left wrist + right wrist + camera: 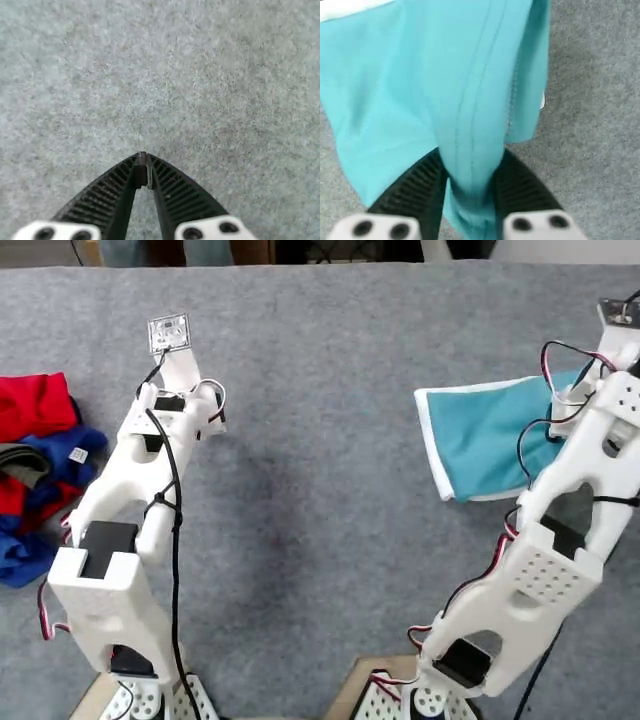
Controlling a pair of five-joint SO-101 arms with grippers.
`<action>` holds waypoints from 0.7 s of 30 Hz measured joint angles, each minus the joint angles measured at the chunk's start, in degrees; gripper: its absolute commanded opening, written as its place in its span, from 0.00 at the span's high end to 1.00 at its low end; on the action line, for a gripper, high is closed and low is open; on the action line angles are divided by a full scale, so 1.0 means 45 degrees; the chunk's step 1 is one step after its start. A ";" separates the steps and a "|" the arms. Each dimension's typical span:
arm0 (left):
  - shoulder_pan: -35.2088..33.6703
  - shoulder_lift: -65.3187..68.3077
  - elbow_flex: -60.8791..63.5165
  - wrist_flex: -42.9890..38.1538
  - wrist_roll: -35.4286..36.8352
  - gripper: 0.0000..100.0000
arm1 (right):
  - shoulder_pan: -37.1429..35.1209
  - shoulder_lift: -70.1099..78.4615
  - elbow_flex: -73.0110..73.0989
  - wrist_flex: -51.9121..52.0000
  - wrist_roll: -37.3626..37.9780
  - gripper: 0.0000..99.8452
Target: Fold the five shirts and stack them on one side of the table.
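Observation:
A teal shirt (480,440) with white trim lies partly folded on the grey felt at the right. My right gripper (468,175) is shut on a bunched fold of that teal shirt (445,85), and the cloth hangs between its black fingers (417,187). In the high view the right arm (585,455) covers the shirt's right part. My left gripper (144,165) is shut with nothing in it, its tips together just over bare felt. The left arm (160,430) stands mid-left on the table. A pile of red and blue shirts (40,470) lies at the left edge.
Grey felt (320,500) covers the whole table, with a broad open stretch between the two arms. A small white square tag plate (169,333) is fixed to the far end of the left arm. Both arm bases stand at the near edge.

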 measured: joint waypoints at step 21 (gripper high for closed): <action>-0.1328 -0.2813 -0.0645 0.2676 -0.1719 0.97 | -0.1524 -0.0020 0.0391 0.0254 -0.0508 0.91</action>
